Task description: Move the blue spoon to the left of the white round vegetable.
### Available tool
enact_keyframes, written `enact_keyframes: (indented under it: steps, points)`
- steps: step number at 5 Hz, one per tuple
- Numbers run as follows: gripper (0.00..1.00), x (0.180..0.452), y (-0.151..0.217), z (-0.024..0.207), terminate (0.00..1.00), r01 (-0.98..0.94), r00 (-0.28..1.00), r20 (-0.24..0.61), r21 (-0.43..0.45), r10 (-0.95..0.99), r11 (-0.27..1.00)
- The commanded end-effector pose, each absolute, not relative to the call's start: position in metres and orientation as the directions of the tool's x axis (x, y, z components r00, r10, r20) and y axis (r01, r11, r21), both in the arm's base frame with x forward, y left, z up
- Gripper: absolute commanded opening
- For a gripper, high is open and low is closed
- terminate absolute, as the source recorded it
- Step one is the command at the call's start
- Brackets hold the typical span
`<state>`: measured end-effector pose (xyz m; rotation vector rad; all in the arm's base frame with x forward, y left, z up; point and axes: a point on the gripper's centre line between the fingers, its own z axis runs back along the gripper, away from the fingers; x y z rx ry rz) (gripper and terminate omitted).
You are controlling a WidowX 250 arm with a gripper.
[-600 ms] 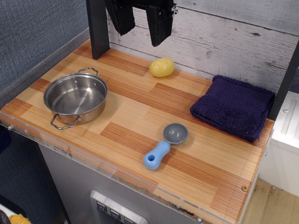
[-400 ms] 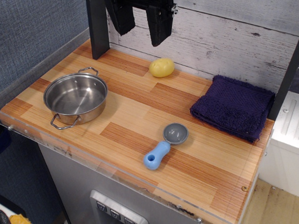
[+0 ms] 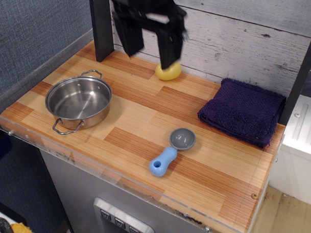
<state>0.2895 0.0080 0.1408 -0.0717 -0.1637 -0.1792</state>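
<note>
The blue spoon [image 3: 172, 150] lies on the wooden counter near the front middle, its grey-blue bowl pointing back right and its light-blue handle pointing front left. The white round vegetable [image 3: 169, 73], pale yellow, sits at the back by the wall, partly hidden behind one finger. My gripper [image 3: 150, 49] hangs open and empty above the back of the counter, just in front of the vegetable and far from the spoon.
A steel pot [image 3: 78, 100] with two handles stands at the left. A folded dark blue cloth [image 3: 243, 111] lies at the right. A black post [image 3: 100, 25] rises at the back left. A clear lip runs along the counter's front edge [image 3: 132, 184].
My gripper has come down and forward, and now covers the top of the vegetable. The spoon, the pot and the cloth have not moved.
</note>
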Motion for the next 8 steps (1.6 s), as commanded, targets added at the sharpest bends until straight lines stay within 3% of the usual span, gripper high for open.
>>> enact_keyframes:
  steps: [1,3,4,8]
  points:
    - [1.0,0.271,-0.01,0.116,0.0,0.304,0.936,0.197,-0.027,-0.293,0.952]
    - [1.0,0.262,-0.013,0.075,0.0,0.354,0.922,0.166,0.014,-0.351,0.935]
    - [1.0,0.267,-0.021,0.057,0.0,0.35,0.923,0.176,-0.01,-0.343,0.937]
    - [1.0,0.253,-0.027,0.006,0.0,0.345,0.933,0.121,-0.022,-0.34,0.938]
